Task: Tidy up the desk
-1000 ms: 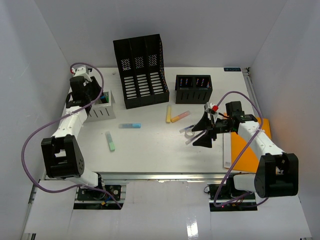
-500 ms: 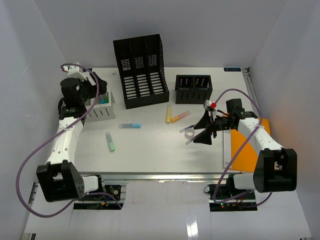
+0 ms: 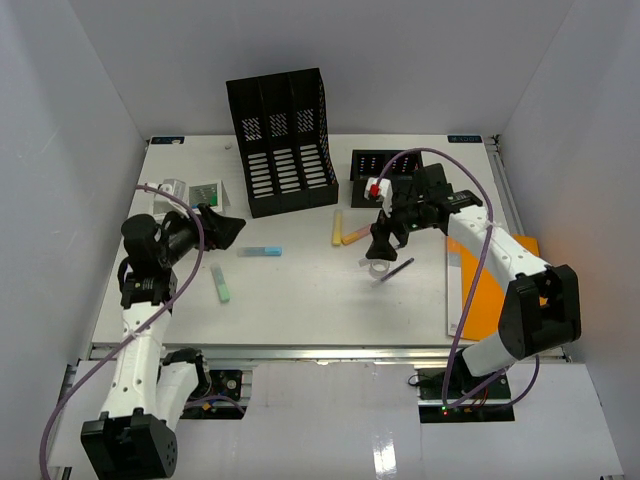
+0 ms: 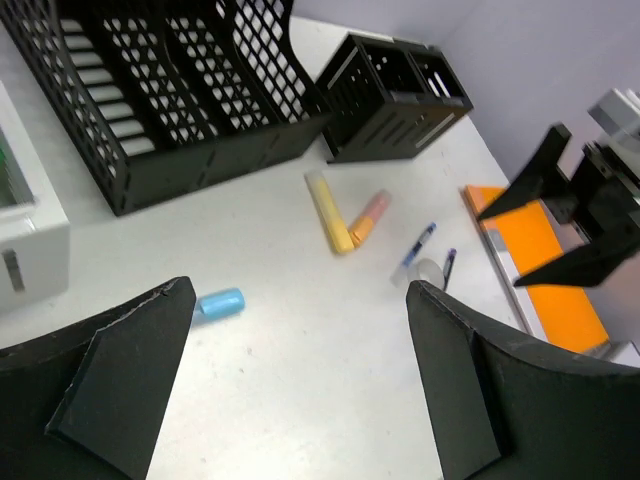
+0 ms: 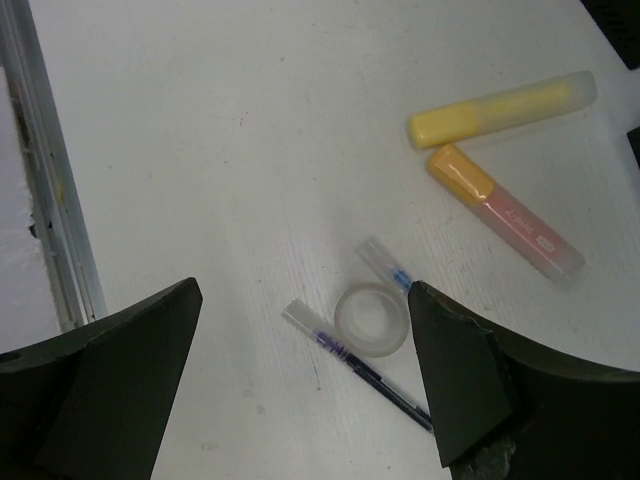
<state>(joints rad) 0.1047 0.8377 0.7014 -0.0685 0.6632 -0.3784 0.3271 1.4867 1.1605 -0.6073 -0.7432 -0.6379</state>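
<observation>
White and flat, the large rectangular worktop (image 3: 300,310), with a silver metal rail along its front edge, spreads out ahead of both arms and carries every item. Over its right half the right jaws stand wide apart and empty, above a clear tape ring (image 5: 371,320) that touches a purple pen (image 5: 360,365) and a blue pen (image 5: 385,262). A yellow highlighter (image 5: 500,108) and an orange highlighter (image 5: 505,210) lie nearby. The left jaws are also spread wide and empty, raised near a blue highlighter (image 4: 218,302), in front of a black mesh file rack (image 4: 170,110).

Four highlighters (image 3: 260,251), two pens (image 5: 360,365), one tape (image 5: 343,322)
</observation>
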